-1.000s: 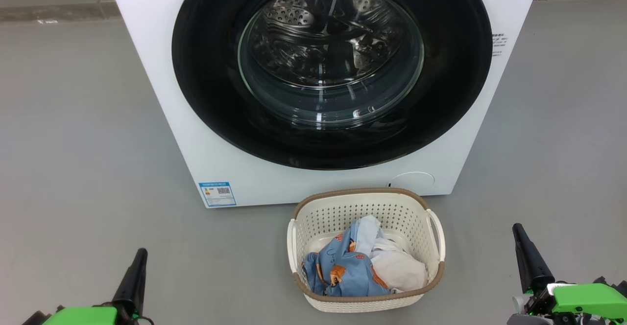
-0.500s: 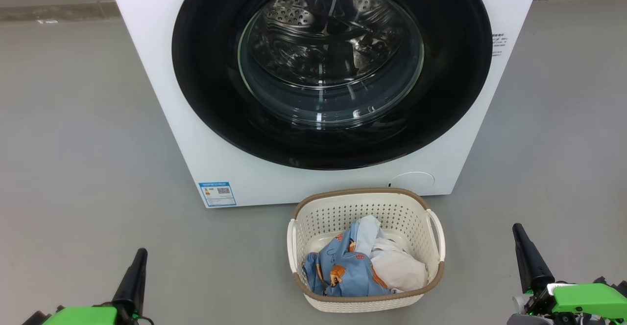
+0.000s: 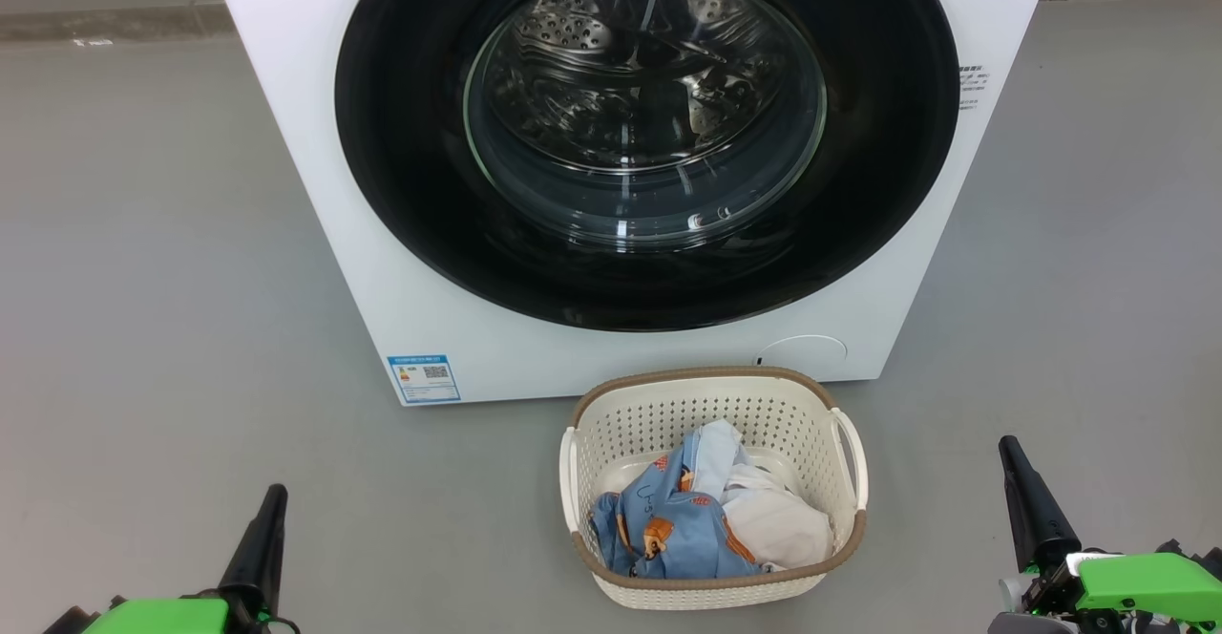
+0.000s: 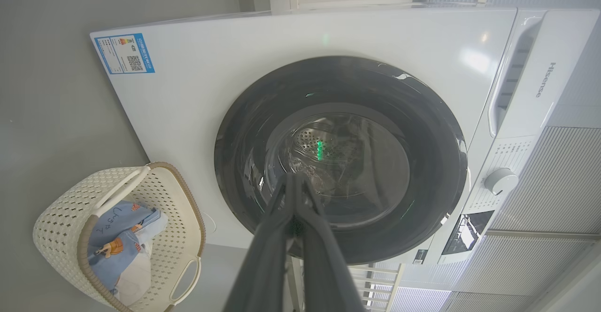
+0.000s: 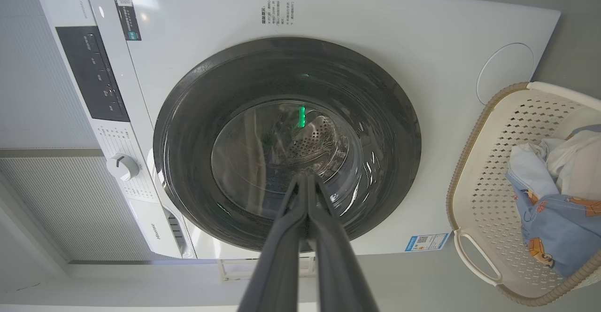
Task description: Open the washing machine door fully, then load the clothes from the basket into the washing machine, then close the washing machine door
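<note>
The white washing machine [image 3: 334, 233] stands ahead with its round black washing machine door [image 3: 646, 133] flat against the front. On the floor before it sits the cream basket [image 3: 712, 388], and the clothes lie inside: a light blue bear-print garment [image 3: 673, 529] and a white garment [image 3: 778, 524]. My left gripper [image 3: 272, 496] rests low at the left, shut and empty. At the lower right my right gripper [image 3: 1010, 448] is likewise shut and empty. Both wrist views face the door [image 4: 340, 159] [image 5: 286, 143] from a distance, with fingertips pressed together [image 4: 295, 175] [image 5: 307, 176].
Grey floor [image 3: 162, 281] surrounds the machine on both sides. A blue label sticker [image 3: 424, 378] marks the machine's lower left corner. The control panel with a knob [image 4: 500, 180] shows in the wrist views.
</note>
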You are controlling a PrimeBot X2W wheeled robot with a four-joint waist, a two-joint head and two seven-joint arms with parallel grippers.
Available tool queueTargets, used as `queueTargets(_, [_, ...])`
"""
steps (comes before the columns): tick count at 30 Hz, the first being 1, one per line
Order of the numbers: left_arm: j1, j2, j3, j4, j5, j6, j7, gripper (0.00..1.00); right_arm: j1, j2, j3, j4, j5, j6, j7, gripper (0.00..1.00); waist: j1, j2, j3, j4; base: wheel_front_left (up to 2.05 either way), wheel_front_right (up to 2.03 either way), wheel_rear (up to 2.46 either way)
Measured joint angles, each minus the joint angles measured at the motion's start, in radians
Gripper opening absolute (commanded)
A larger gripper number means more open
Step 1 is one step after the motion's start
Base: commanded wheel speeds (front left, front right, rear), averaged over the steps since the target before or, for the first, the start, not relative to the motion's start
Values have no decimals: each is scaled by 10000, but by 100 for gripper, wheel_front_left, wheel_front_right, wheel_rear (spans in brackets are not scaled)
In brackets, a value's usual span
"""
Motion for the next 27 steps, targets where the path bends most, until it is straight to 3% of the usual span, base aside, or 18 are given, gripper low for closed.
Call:
queueTargets(9, [13,-4,-12,36,-8,4,-4,0,17,2,4,36,2,0,-10,0,0,0,0,0,0,0,0])
queueTargets(10, [58,-29,-27,136,-19,8,-4,100,64,15,4,138,2,0,-13,100,0,0,0,0,0,0,0])
queueTargets(16, [535,-280,-109,629,-19,48,-19,100,488,153,10,667,2,0,-27,100,0,0,14,-2,0,0,0])
queueTargets(27, [596,-278,-305,566,52,46,-295,100,531,150,98,439,-113,0,-334,100,2,0,6,-12,0,0,0])
